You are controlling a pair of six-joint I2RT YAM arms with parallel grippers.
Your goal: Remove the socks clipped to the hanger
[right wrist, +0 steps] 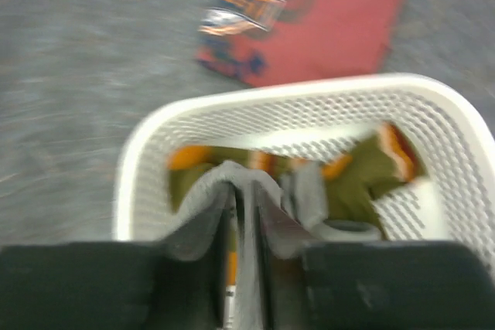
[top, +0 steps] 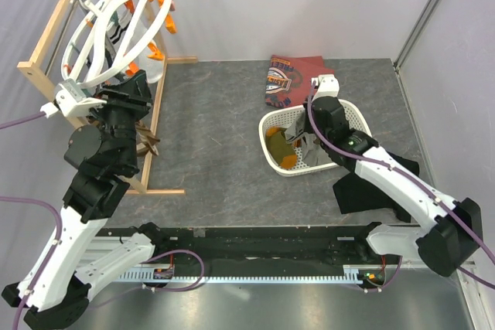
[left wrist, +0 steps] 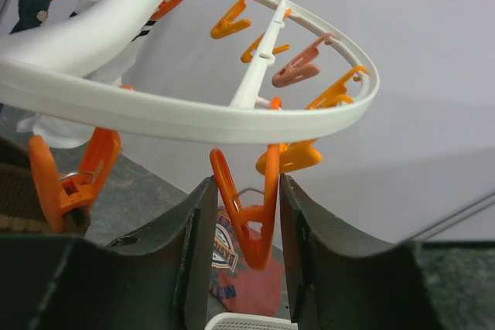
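Left end effector (left wrist: 246,185) gapes around orange clip (left wrist: 252,231); right end effector (right wrist: 241,191), state unclear, over basket (right wrist: 309,102) on grey tabletop (top: 216,137).

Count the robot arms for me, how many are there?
2. The left arm reaches up to the hanger on the left; the right arm stretches over the white basket on the right. None looks hidden.

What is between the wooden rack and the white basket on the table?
Only bare grey table; nothing lies between the wooden rack and the white basket. The top external view shows this.
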